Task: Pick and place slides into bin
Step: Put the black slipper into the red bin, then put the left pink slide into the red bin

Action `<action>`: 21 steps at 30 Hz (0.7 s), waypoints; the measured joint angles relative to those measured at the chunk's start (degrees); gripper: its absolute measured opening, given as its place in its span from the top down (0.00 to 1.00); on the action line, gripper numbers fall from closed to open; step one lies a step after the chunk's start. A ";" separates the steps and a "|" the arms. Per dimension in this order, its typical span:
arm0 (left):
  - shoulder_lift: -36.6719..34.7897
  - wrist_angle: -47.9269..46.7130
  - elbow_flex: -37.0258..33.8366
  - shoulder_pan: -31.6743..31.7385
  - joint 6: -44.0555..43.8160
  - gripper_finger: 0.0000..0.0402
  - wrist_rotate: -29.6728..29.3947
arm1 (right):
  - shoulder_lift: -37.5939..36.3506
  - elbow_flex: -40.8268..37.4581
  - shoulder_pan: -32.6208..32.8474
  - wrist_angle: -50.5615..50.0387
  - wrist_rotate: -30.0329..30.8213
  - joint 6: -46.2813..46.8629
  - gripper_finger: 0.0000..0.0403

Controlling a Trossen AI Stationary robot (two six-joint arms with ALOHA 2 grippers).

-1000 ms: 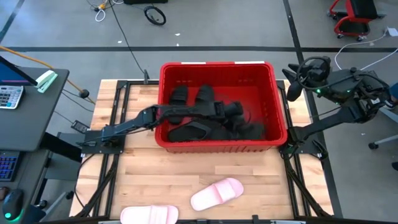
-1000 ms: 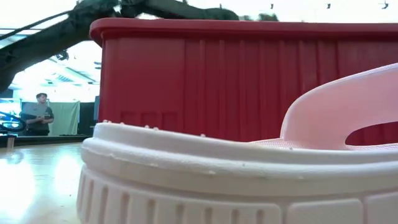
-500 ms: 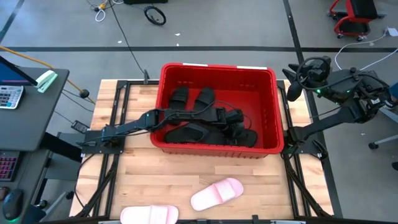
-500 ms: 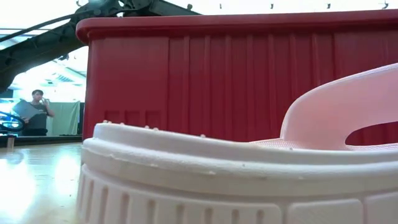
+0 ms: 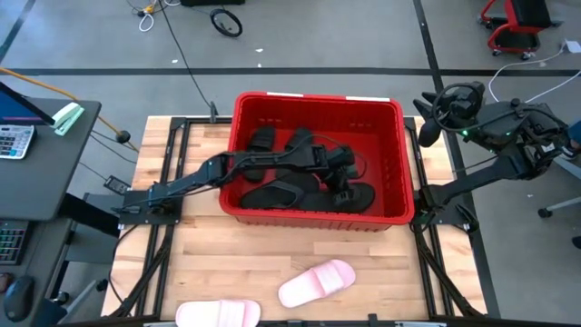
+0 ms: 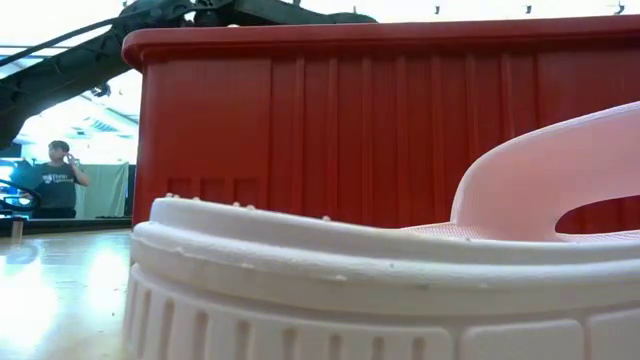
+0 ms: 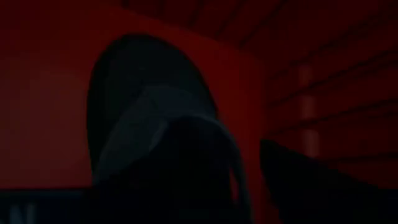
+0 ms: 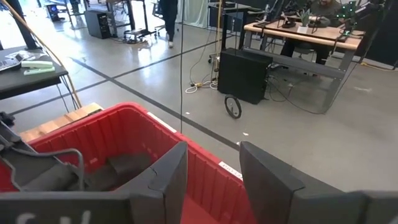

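Observation:
The red bin [image 5: 318, 96] stands on the far half of the table and holds several black slides, among them one at its near left [image 5: 272, 193] and one at its near right [image 5: 356, 197]. My left arm reaches into the bin, and my left gripper [image 5: 343, 177] is just over the near-right slide. The left wrist view shows a black slide [image 7: 143, 93] close up on the red floor. Two pale pink slides [image 5: 316, 282] [image 5: 218, 313] lie soles down near the table's near edge. My right gripper [image 8: 211, 180] is open and empty by the bin's far right corner.
The nearer pink slide [image 6: 380, 280] fills the low view in front of the bin's wall [image 6: 400, 150]. Bare wood lies between the bin and the pink slides. A desk with a keyboard stands off the table's left. A person stands in the room behind [image 6: 55, 180].
The bin has slid a little toward the table's left and near edges, then stayed. The black slides at the bin's right, bunched under my left gripper before, now lie flat on its floor. My left gripper has drawn back a little toward the far edge.

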 joint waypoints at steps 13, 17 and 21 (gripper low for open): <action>-7.63 1.83 0.07 0.18 2.27 0.43 0.01 | 0.00 0.00 0.04 -0.39 1.53 0.00 0.62; -11.61 1.28 0.00 0.31 2.40 0.45 0.05 | 0.00 0.00 0.02 -0.94 1.47 -0.01 0.62; -17.39 1.16 0.07 0.31 2.41 0.47 0.00 | -0.02 -0.02 0.02 -1.42 -0.63 0.36 0.62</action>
